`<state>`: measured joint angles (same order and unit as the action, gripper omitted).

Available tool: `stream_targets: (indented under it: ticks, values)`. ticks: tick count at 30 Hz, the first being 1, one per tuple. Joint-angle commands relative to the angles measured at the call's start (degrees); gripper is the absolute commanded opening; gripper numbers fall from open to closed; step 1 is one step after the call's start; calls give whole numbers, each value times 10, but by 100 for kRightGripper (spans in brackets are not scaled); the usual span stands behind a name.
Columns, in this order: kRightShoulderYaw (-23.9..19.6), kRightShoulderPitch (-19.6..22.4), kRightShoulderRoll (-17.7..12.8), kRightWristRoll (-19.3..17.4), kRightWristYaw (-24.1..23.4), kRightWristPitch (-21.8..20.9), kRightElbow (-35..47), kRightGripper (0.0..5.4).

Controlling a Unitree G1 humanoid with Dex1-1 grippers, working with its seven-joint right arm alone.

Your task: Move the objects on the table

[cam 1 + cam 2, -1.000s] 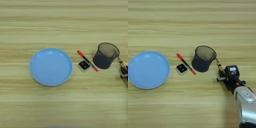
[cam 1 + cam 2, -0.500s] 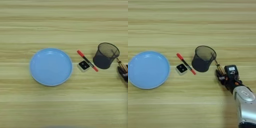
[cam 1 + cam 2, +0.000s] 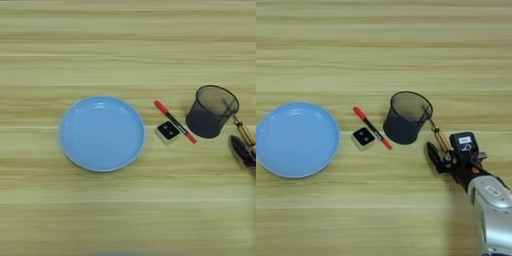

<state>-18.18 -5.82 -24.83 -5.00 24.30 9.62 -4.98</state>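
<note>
The slim screwdriver [image 3: 439, 137] with an amber handle lies on the table [image 3: 406, 55], just right of the black wire-mesh pen cup [image 3: 406, 118], which stands upright. My right gripper [image 3: 442, 156] is at the handle's near end, open, with one black finger [image 3: 434, 155] to the left of the handle and the other on its right, under the gripper body. A small white square block with a black face [image 3: 362, 138] rests left of the cup.
A red pen [image 3: 372, 128] lies slanted between the block and the cup. A blue plate [image 3: 296, 140] sits at the left. My silver forearm [image 3: 491, 205] comes in from the bottom right.
My gripper has moved left and slightly up, closing in on the screwdriver handle beside the cup. The other things have not moved.
</note>
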Motion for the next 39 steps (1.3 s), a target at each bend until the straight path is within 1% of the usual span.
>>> stream_targets:
  ticks: [1,9,10,12,19,27,30,39]
  values:
    - [-10,4,-19,-11,-1,-8,50,435]
    - [-6,-9,-13,-19,-1,-10,70,510]
    - [-4,-11,-12,-19,0,-10,75,528]
    - [0,-16,-8,-18,-1,-8,86,538]
    - [9,-36,-2,-20,6,2,144,538]
    - [28,-46,2,-18,16,7,167,538]
    - [33,-46,2,-17,23,4,162,538]
    - [51,-22,14,-16,21,-4,160,538]
